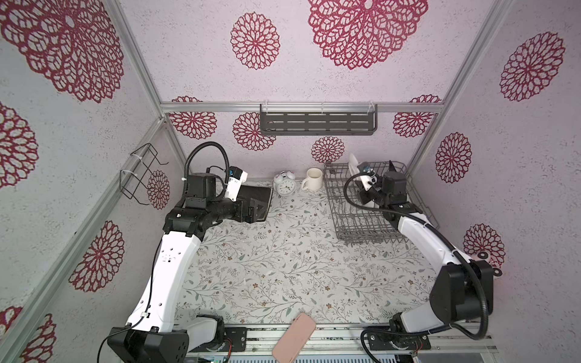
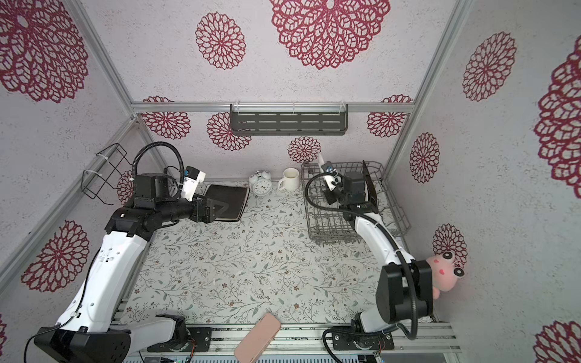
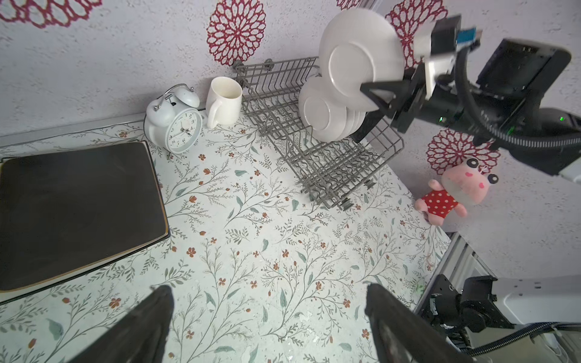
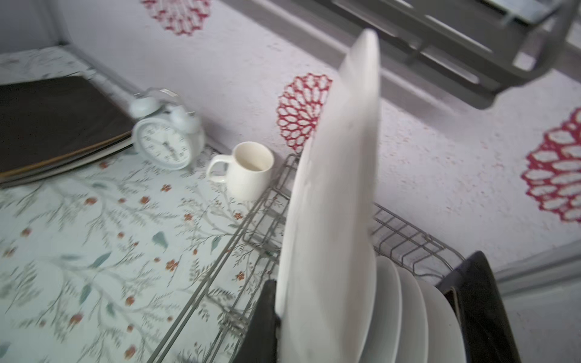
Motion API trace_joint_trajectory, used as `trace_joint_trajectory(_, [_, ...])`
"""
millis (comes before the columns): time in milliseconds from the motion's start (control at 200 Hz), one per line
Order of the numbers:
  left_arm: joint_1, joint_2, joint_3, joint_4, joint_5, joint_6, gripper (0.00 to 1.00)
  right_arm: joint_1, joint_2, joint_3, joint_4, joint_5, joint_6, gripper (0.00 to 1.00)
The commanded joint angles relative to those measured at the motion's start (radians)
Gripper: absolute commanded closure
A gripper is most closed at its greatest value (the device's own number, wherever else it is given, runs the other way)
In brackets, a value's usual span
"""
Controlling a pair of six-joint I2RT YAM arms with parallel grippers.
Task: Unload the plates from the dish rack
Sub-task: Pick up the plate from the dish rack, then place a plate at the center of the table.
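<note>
While the right gripper (image 3: 375, 94) clamps a round white plate (image 3: 358, 53) by its rim, upright just above the rack (image 3: 333, 166), more round plates (image 3: 320, 116) stand in the rack beside a black-backed square one (image 4: 481, 298). Well apart from the rack, the left gripper (image 3: 267, 290) gapes wide beside square plates (image 3: 78, 207) stacked face-down on the worktop (image 3: 251, 235)

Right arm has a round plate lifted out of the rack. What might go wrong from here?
The right gripper pinches the round plate only at its rim, so it could pivot or slip. It hangs close above the plates left in the dish rack and might clip them. The mug and alarm clock stand between the rack and the square-plate stack; a low carry could hit them.
</note>
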Motion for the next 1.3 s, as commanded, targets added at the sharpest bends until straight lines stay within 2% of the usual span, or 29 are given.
trace_joint_trajectory(0, [-0.007,-0.038,0.032,-0.038,0.028,-0.005,0.02,0.05,-0.126,-0.096,0.216,-0.232,-0.249,1.0])
trace_joint_trajectory(55, [-0.007,-0.05,0.027,-0.045,0.04,-0.045,0.02,0.097,-0.161,-0.111,0.19,-0.224,-0.348,1.0])
trace_joint_trajectory(145, [-0.008,-0.072,-0.02,-0.032,0.083,-0.109,0.02,0.201,-0.196,-0.14,0.161,-0.124,-0.545,1.0])
trace_joint_trajectory(275, [-0.015,-0.094,-0.104,0.022,0.07,-0.178,0.02,0.319,-0.209,-0.145,0.153,-0.02,-0.73,1.0])
trace_joint_trajectory(425, [-0.016,-0.145,-0.247,0.285,0.124,-0.352,0.03,0.422,-0.214,-0.151,0.177,0.074,-0.893,1.0])
trace_joint_trajectory(625, [-0.02,-0.158,-0.346,0.486,0.141,-0.5,0.02,0.505,-0.197,-0.162,0.217,0.148,-1.009,1.0])
trace_joint_trajectory(840, [-0.049,-0.134,-0.478,0.762,0.173,-0.73,0.02,0.566,-0.117,-0.269,0.514,0.227,-1.138,1.0])
trace_joint_trajectory(1051, [-0.078,-0.097,-0.521,0.83,0.164,-0.783,0.0,0.604,-0.028,-0.288,0.713,0.261,-1.167,1.0])
trace_joint_trajectory(1296, [-0.089,-0.053,-0.538,0.784,0.141,-0.75,0.04,0.624,0.0,-0.27,0.753,0.264,-1.164,1.0])
